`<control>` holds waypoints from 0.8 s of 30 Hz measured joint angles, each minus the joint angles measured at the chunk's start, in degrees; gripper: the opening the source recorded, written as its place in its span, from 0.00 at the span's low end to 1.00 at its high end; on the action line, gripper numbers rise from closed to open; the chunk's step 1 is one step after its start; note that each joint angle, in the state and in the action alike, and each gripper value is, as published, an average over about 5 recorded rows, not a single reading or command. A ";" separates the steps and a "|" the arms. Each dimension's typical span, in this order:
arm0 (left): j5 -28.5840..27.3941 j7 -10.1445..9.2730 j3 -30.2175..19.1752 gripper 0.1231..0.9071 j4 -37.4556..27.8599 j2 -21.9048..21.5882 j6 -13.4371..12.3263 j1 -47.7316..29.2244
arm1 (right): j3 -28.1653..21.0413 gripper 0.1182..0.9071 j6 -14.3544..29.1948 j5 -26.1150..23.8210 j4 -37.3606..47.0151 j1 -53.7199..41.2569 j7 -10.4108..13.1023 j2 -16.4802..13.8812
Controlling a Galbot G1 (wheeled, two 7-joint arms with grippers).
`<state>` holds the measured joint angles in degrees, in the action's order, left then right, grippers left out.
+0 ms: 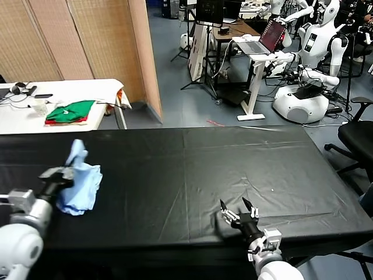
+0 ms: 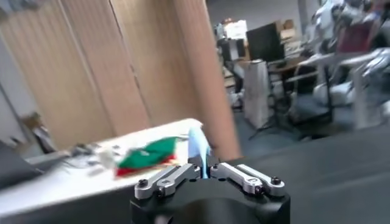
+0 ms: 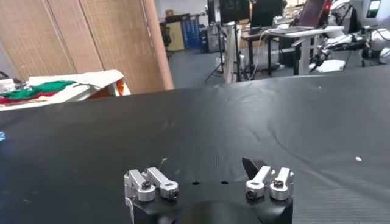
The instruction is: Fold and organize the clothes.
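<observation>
A robotics lab. Beyond the long bench draped in black cloth (image 1: pixel 192 175), white humanoid robots on rounded bases (image 1: pixel 309 70) stand on a grey-blue floor, far ahead of the right pincer (image 1: pixel 240 214). An open laptop on a white stand (image 1: pixel 262 41), camera tripods, dark monitors (image 1: pixel 210 10) and black office chairs (image 1: pixel 355 137) crowd around them; tan woven partition panels (image 1: pixel 76 38) screen off the area beyond the left pincer (image 1: pixel 61 175).

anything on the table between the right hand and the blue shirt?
Nothing: in the head view only bare black table cover lies between the open right hand and the blue T-shirt, which the left hand grips.
</observation>
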<state>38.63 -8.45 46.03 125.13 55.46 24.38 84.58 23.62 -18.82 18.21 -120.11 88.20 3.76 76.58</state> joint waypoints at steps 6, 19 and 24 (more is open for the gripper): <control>1.31 -1.15 -11.60 0.07 0.80 9.09 0.30 -4.38 | 0.11 1.00 0.07 -0.45 -0.05 0.40 0.03 0.48; -7.43 3.31 -27.17 0.26 -4.77 21.87 -1.88 -6.28 | -0.79 1.00 -3.74 6.60 -0.73 -3.04 0.54 -1.24; -7.62 5.10 -27.16 0.67 -4.14 21.44 -3.81 -6.06 | -2.83 1.00 -6.69 11.53 0.06 -5.83 2.15 -1.48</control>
<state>31.01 -3.36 18.87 120.99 76.90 20.57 78.52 20.79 -25.50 29.74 -120.05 82.36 5.91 75.10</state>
